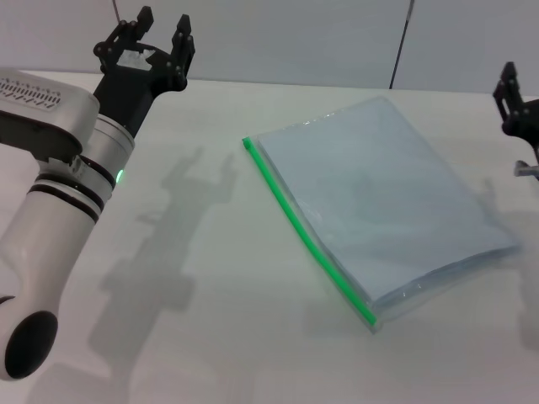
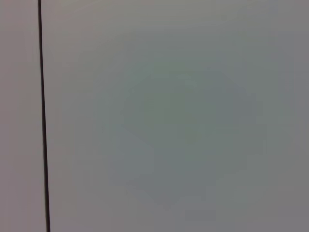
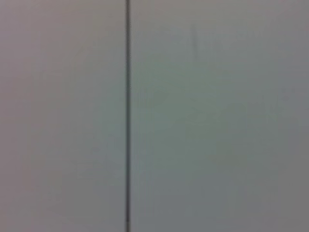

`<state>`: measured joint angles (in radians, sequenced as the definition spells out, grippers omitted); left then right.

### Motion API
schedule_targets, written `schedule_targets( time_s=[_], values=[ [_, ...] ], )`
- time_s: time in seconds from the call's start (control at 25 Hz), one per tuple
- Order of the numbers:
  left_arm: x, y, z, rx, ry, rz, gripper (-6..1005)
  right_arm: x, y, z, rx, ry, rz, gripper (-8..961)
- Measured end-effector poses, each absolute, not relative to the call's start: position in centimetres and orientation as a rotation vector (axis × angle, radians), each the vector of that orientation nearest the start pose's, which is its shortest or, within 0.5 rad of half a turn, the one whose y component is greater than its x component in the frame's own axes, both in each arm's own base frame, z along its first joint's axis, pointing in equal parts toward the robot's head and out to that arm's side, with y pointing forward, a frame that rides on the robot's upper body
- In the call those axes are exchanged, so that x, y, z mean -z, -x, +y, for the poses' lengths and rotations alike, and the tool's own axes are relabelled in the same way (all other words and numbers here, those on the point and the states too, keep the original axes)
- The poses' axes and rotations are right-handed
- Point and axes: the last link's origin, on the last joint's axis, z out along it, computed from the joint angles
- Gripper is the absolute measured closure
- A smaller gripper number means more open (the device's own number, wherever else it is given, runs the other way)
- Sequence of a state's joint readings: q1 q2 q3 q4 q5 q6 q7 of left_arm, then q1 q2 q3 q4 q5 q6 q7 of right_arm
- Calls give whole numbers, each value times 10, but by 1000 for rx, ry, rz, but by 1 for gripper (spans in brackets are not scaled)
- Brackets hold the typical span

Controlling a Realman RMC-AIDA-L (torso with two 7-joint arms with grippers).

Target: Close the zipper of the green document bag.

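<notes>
The green document bag (image 1: 392, 194) lies flat on the white table (image 1: 210, 337), a pale blue translucent pouch turned at an angle. Its bright green zipper (image 1: 307, 233) runs along the edge facing the left arm, from the far left corner to the near corner. I cannot make out the slider tab. My left gripper (image 1: 160, 34) is raised at the far left, well away from the bag, open and empty. My right gripper (image 1: 515, 101) shows only partly at the right edge of the head view, beyond the bag's far right side. Neither wrist view shows the bag.
Both wrist views show only a plain grey wall with a thin dark vertical line (image 2: 43, 121) (image 3: 127, 116). The left arm's white forearm (image 1: 50, 210) fills the near left of the head view. A wall stands behind the table's far edge.
</notes>
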<state>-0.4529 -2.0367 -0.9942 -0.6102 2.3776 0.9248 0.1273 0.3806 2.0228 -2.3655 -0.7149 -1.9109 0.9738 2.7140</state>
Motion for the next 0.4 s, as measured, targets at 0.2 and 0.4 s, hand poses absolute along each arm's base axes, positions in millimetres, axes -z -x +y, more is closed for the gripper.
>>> schedule_targets(
  time_s=[0.2, 0.4],
  values=[
    [20, 233, 383, 788, 1651, -377, 503, 33, -252, 357, -652, 1548, 476, 253],
    [19, 233, 383, 788, 1650, -376, 504, 33, -250, 358, -653, 1552, 471, 253]
  ],
)
